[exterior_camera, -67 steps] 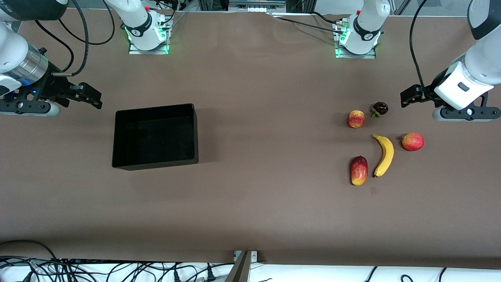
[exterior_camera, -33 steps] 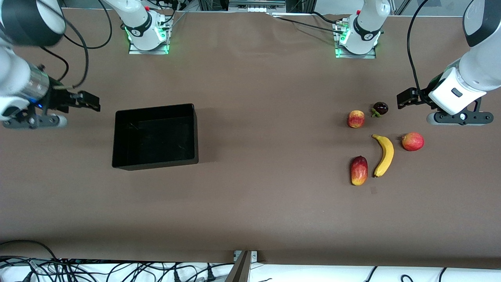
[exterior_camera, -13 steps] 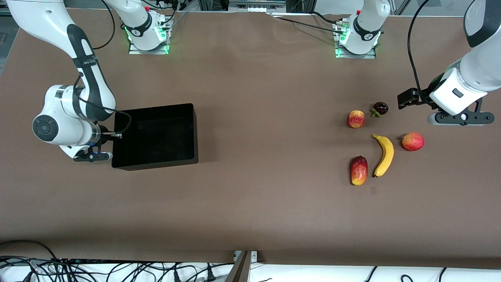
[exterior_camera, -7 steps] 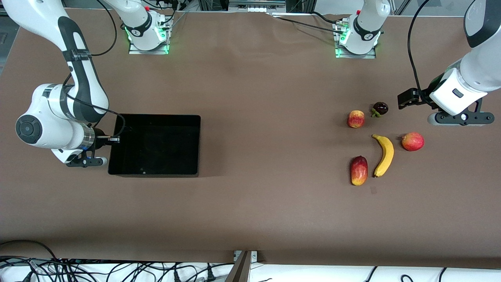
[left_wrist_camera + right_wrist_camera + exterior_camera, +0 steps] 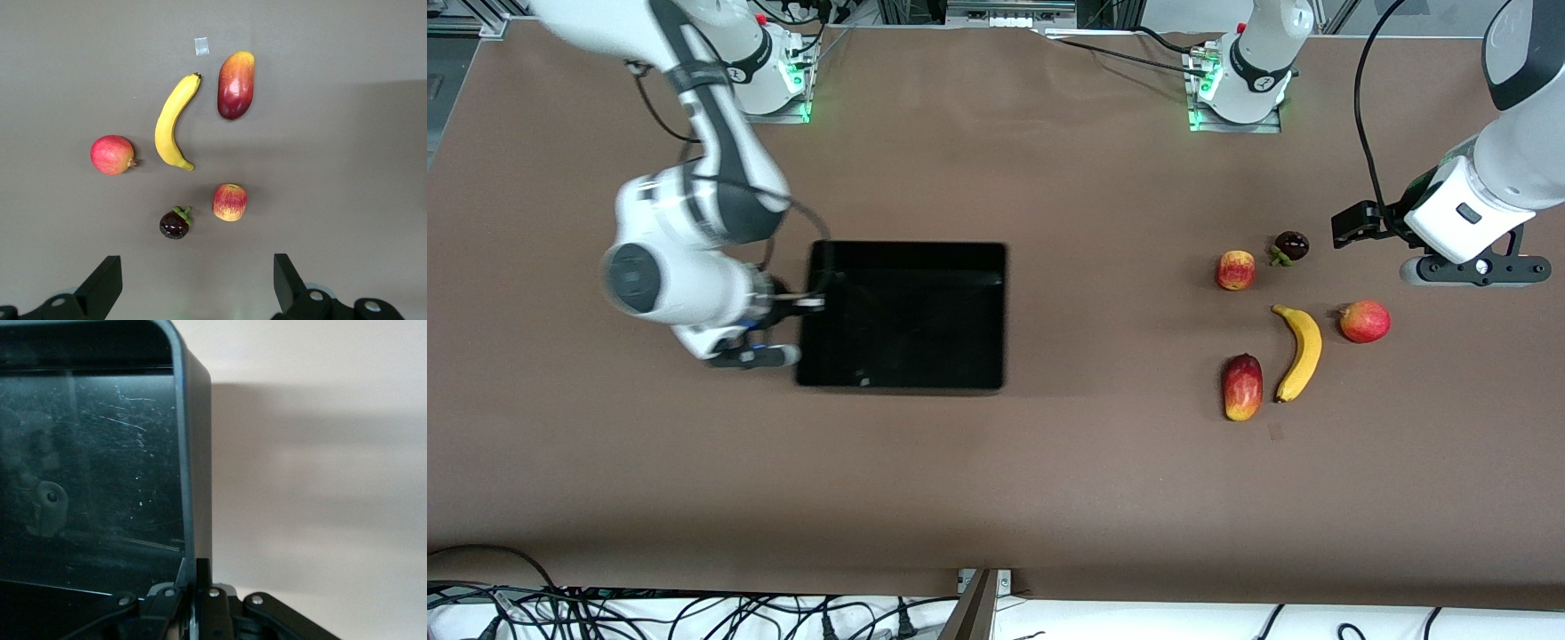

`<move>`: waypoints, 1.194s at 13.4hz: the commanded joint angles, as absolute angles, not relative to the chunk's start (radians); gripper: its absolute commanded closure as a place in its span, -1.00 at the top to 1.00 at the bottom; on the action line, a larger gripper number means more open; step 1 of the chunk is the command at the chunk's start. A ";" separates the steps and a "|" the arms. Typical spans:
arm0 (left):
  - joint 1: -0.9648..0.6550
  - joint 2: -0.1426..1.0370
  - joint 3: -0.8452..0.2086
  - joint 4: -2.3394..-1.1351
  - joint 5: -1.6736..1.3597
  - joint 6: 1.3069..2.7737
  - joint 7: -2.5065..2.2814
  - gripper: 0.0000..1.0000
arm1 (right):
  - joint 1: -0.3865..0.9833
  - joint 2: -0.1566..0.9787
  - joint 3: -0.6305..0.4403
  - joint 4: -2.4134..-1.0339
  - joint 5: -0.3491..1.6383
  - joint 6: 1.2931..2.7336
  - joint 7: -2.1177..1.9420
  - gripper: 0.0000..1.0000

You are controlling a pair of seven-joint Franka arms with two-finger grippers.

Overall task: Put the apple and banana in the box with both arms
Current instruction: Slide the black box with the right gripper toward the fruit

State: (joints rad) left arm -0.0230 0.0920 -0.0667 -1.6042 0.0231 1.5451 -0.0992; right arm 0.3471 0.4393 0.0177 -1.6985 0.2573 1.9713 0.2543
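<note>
Black box [image 5: 197,453] wall pinched in right jaws (right wrist view only); left jaws spread over apple [image 5: 229,202].

Right arm stretched low, left arm waiting high.
The right gripper [image 5: 811,303] is clamped tight on the box [image 5: 907,258] wall; the left gripper [image 5: 1352,222] hangs with jaws wide apart over the table's left-arm end.
</note>
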 commanded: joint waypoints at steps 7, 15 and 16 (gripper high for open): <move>-0.020 0.138 -0.069 -1.588 0.023 1.523 -0.083 1.00 | 0.669 0.690 0.009 -1.428 0.291 2.071 0.594 -1.00; -0.018 0.198 -0.069 -1.701 0.025 1.535 -0.081 1.00 | 0.765 0.787 0.006 -1.399 0.278 2.241 0.607 -1.00; -0.015 0.195 -0.069 -1.754 0.025 1.581 -0.081 1.00 | 0.765 0.793 0.006 -1.399 0.278 2.258 0.607 -1.00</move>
State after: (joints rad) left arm -0.0223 0.2011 -0.0667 -1.6661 0.0232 1.5154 -0.0992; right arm 0.7462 0.7645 0.0166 -1.4282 0.2653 2.2233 0.6095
